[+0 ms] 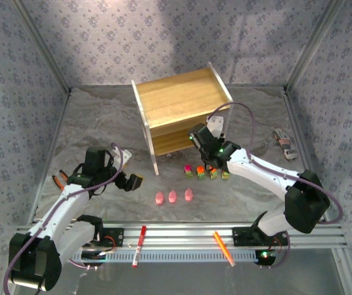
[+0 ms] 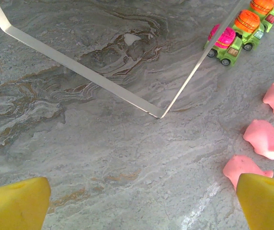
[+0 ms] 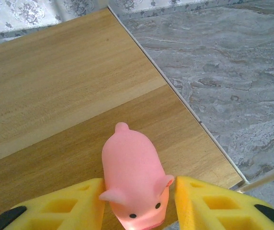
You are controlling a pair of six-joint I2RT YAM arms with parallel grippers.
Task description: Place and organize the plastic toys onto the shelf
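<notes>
The shelf (image 1: pixel 179 110) stands at the back middle of the table. My right gripper (image 3: pixel 139 191) is shut on a glossy pink figure (image 3: pixel 132 172), holding it by the head just over the front right corner of a wooden board (image 3: pixel 55 105); from above, this gripper (image 1: pixel 200 142) is at the lower tier's opening. Three more pink figures (image 1: pixel 173 196) lie in a row on the table, with four little trucks (image 1: pixel 207 174) lined up behind them. My left gripper (image 2: pixel 142 211) hangs open over bare table, left of the nearest pink figure (image 2: pixel 245 167).
A red marker (image 1: pixel 139 246) and an orange marker (image 1: pixel 223 247) lie on the front rail. Orange-handled pliers (image 1: pixel 59 179) sit at the left wall. A small grey tool (image 1: pixel 285 144) lies at the right. The shelf's white foot frame (image 2: pixel 79 72) crosses ahead of the left gripper.
</notes>
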